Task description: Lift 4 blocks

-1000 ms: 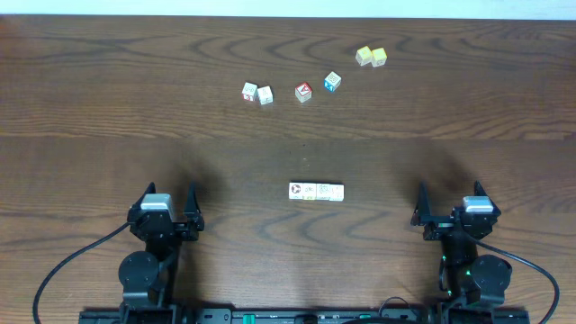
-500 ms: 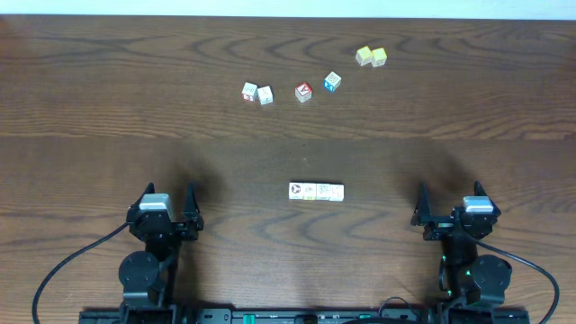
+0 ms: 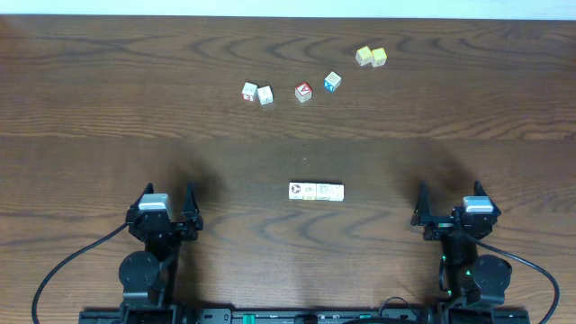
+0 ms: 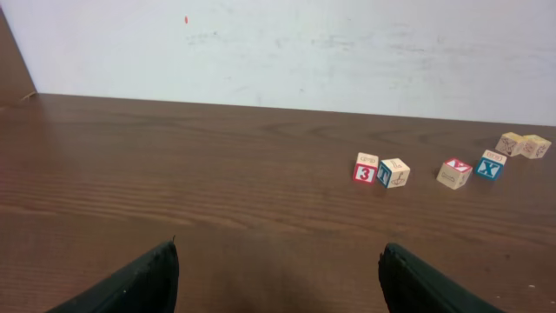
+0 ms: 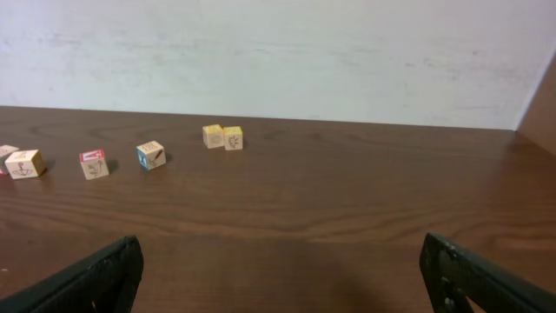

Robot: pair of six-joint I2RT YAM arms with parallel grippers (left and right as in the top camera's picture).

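top view only: four white cube blocks (image 3: 316, 191) in a row on wood table (image 3: 90, 108) | left claw (image 3: 169, 193), right claw (image 3: 448, 193): spread wide

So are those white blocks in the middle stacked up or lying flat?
Lying flat: from overhead the blocks sit side by side in one straight row on the table, none atop another.

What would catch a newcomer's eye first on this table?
Four white blocks lie in a tight row mid-table. Six loose cubes are scattered farther back, with a yellow pair farthest right. The left gripper and right gripper rest open at the near edge, touching nothing.
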